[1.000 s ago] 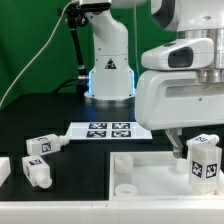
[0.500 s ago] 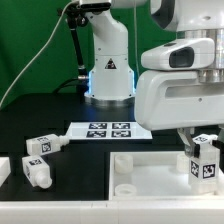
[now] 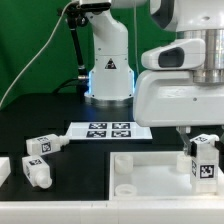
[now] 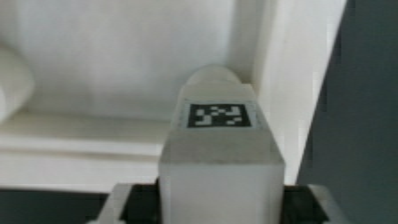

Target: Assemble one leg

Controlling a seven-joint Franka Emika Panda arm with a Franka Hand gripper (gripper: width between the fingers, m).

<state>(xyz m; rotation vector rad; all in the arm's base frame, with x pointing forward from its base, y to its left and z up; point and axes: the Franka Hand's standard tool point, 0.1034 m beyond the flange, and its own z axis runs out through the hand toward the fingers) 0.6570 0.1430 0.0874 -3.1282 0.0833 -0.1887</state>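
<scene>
**Nearly there: the leg stands upright in the tabletop's corner**

Here the whole matter is turning the leg to screw it in. The leg (image 3: 204, 160) sits in the tool (image 3: 203, 137), clenched between the two fingers at its upper end, at the far side of the exterior view's right. Its long axis stands upright, tag facing the camera, and its lower end is down at the level of the white tabletop (image 3: 150, 170) that lies on the table (image 3: 60, 110). The foot of the leg already stands in the tabletop's corner.

The wrist view looks straight along the leg (image 4: 221, 140): its rounded free end points away from the tool into an inner corner of the tabletop (image 4: 89, 130), where two raised walls meet. So the target lies directly ahead along the leg's own axis, not off to a side. By my reading, the coming move is a turn that screws the leg down into the corner seat, and any tilt would jam it against the wall.

Two spare legs (image 3: 38, 158) lie close together, toward the exterior view's left, near the marker board (image 3: 108, 129).
</scene>
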